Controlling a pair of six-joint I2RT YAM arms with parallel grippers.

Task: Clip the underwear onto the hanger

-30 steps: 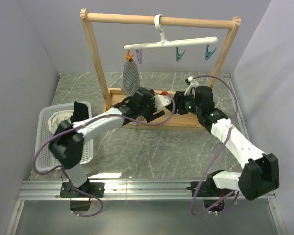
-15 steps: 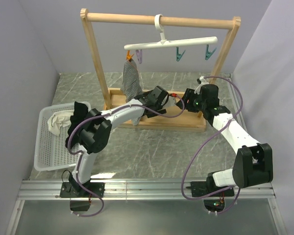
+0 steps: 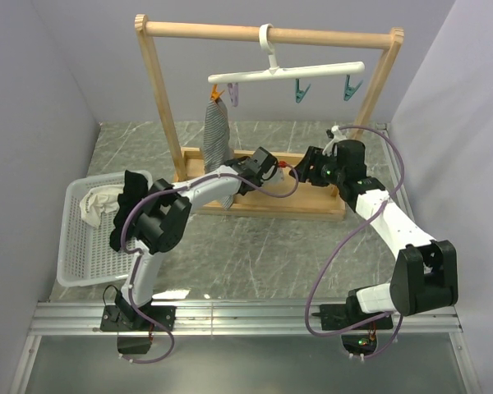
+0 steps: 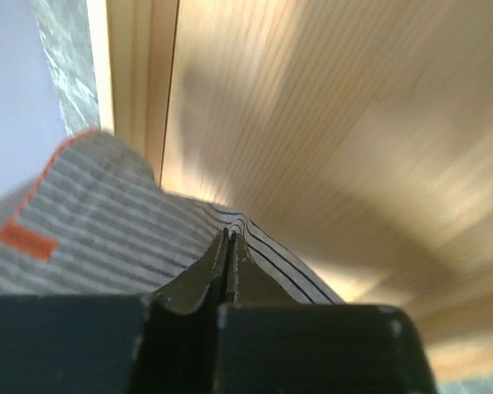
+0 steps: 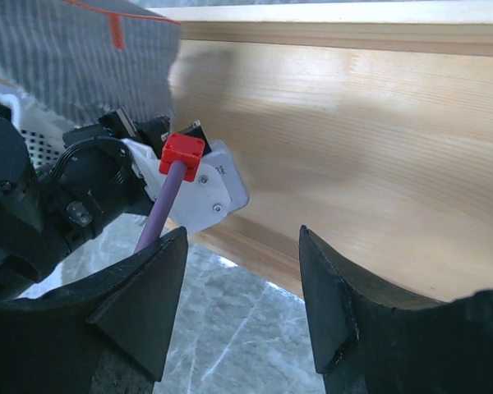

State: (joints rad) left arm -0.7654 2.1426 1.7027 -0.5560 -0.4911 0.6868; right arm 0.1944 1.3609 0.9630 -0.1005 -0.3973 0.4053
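Your left tool [image 4: 230, 240] pinches a fold of the underwear [image 3: 218, 135], which hangs by one corner from the orange clip [image 3: 216, 96] at the 9 o'clock end of the hanger [image 3: 287, 74]. That grip probably readies the loose side for the purple clip [image 3: 234, 95], while your right tool [image 5: 242, 238] hovers spread at 3 o'clock of it. The basket [image 3: 74, 254] at the worktop's [image 3: 255, 246] 9 o'clock holds a whitish cloth [image 3: 94, 205] and a black garment [image 3: 132, 185].

Right gripper [image 5: 242, 236]: two dark fingers [image 5: 140, 304] rising from the bottom edge, spread wide, nothing between them. Wooden board [image 5: 378, 148]: pale, grain running across, filling the upper right. Underwear [image 5: 66, 66]: grey, finely striped, upper left, with an orange tag [image 5: 117, 33]. Left arm's wrist [image 5: 57, 205]: black body and white housing carrying a red connector [image 5: 183, 154] and purple cable [image 5: 158, 215], just below the cloth. Marble tabletop [image 5: 238, 336]: grey, beneath.
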